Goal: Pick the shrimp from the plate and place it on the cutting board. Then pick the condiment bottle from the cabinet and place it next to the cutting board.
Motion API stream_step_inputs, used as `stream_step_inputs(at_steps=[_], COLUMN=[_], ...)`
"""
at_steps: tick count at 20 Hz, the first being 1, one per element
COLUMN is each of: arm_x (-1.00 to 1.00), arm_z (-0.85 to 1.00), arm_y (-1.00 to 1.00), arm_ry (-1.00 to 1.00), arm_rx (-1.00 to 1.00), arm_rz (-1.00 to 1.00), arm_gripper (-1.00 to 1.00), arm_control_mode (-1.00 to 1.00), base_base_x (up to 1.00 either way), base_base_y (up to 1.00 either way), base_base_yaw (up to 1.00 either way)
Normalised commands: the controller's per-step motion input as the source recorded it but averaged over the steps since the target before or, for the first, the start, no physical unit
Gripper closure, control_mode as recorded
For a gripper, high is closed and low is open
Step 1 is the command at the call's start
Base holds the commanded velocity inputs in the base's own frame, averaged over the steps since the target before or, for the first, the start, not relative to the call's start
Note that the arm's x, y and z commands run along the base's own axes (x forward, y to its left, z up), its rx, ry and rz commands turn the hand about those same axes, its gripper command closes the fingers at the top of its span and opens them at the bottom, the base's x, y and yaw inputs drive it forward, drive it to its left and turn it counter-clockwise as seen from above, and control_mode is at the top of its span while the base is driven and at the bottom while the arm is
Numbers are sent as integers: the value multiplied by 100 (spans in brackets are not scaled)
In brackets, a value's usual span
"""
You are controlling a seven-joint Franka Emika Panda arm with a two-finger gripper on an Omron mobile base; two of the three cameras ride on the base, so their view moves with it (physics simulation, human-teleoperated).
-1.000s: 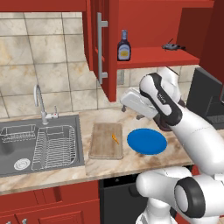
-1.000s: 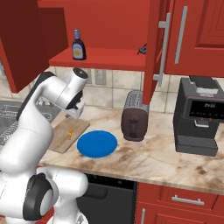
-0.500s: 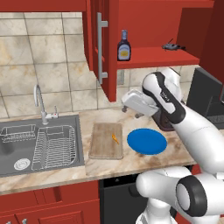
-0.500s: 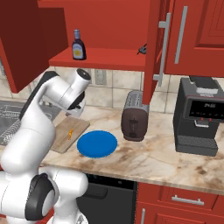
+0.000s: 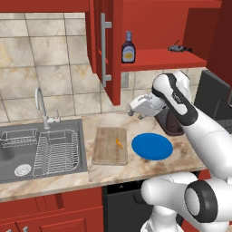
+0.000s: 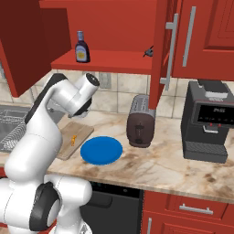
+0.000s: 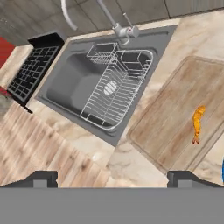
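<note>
I see the shrimp (image 5: 118,143) lying on the cutting board (image 5: 108,152), toward its right edge, apart from the plate (image 5: 152,146), which sits just right of the board with a strip of counter (image 5: 136,170) between them. My gripper (image 5: 134,108) hangs above the far right corner of the board, well clear of the counter; in the hand view the two finger tips (image 7: 41,179) stand wide apart with nothing between them. The condiment bottle (image 5: 128,48) stands upright on the shelf of the cabinet (image 5: 158,59), near the shelf's left end and close to the front edge. The cabinet door (image 5: 105,50) is swung open, its lower edge just left of the gripper. Sink (image 5: 41,149) left of the board, toaster (image 6: 140,121) right of the plate.
</note>
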Motion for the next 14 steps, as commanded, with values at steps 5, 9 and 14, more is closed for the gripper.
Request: stream_step_inputs(at_steps=[5, 9, 14], arm_x=[0, 0, 0], arm_z=[0, 0, 0], arm_y=[0, 0, 0], arm_ry=[-28, -34, -36], arm_rx=[0, 0, 0], arm_rz=[26, 21, 21], arm_gripper=[-100, -100, -100], arm_control_mode=[-100, -100, -100], base_base_x=[0, 0, 0], base_base_y=[0, 0, 0], base_base_yaw=[0, 0, 0])
